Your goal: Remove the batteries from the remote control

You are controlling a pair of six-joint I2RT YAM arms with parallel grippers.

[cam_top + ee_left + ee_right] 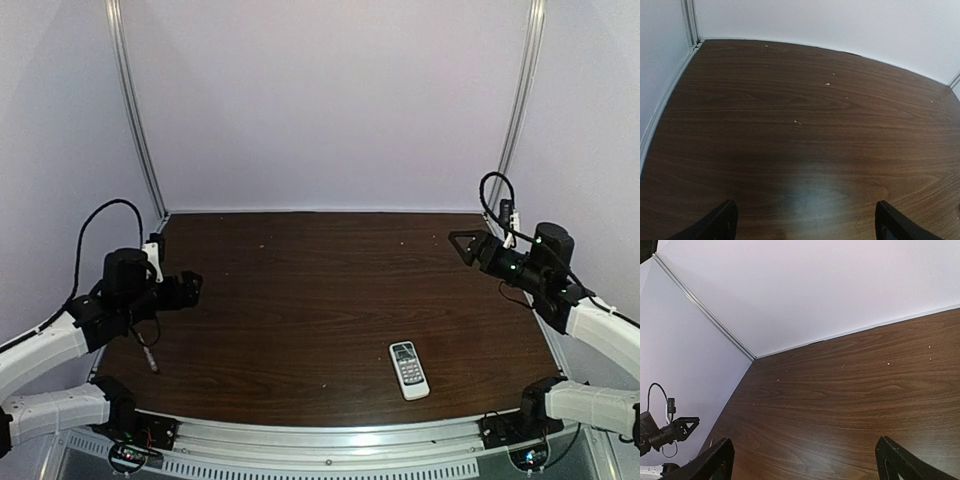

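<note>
The white remote control [408, 369] lies face up on the dark wooden table [300, 300], near the front edge and right of centre, its display toward the back. No batteries show; they are hidden. My left gripper [188, 288] hovers at the table's left side, far from the remote. In the left wrist view the left gripper [805, 226] is open over bare wood. My right gripper [466, 244] hangs at the back right, well behind the remote. The right gripper [805, 463] is open in its own view, with nothing between the fingers.
A thin pale pointed tool [149, 356] lies on the table by the left arm. White walls with metal corner rails [135, 110] close in the back and sides. The left arm [667, 432] shows in the right wrist view at the lower left.
</note>
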